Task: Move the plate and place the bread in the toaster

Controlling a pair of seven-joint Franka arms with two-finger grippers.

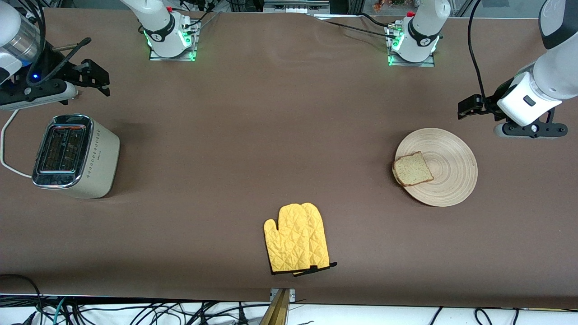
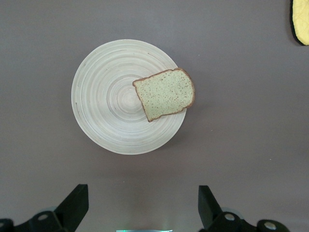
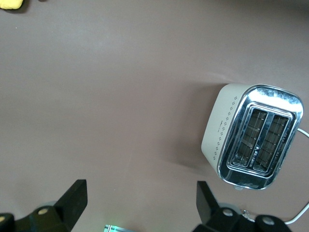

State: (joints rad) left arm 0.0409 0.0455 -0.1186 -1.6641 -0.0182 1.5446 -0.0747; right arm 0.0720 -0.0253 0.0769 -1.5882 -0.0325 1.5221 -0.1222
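Observation:
The pale wooden plate (image 1: 447, 180) (image 2: 106, 101) lies toward the left arm's end of the table. The slice of bread (image 1: 412, 169) (image 2: 165, 94) rests on its rim, on the side toward the table's middle. My left gripper (image 1: 467, 108) (image 2: 143, 191) hangs open over bare table beside the plate and holds nothing. The cream toaster (image 1: 76, 155) (image 3: 256, 135) stands upright at the right arm's end with both slots showing. Over the table beside it, my right gripper (image 1: 98, 79) (image 3: 141, 186) is open too, with nothing between its fingers.
A pair of yellow quilted oven mitts (image 1: 295, 239) (image 2: 300, 21) (image 3: 10, 4) lies mid-table, nearer the front camera than the plate and the toaster. The toaster's white cord (image 1: 4, 149) loops off the table's end. Both arm bases (image 1: 169, 40) (image 1: 413, 45) stand along the table's back edge.

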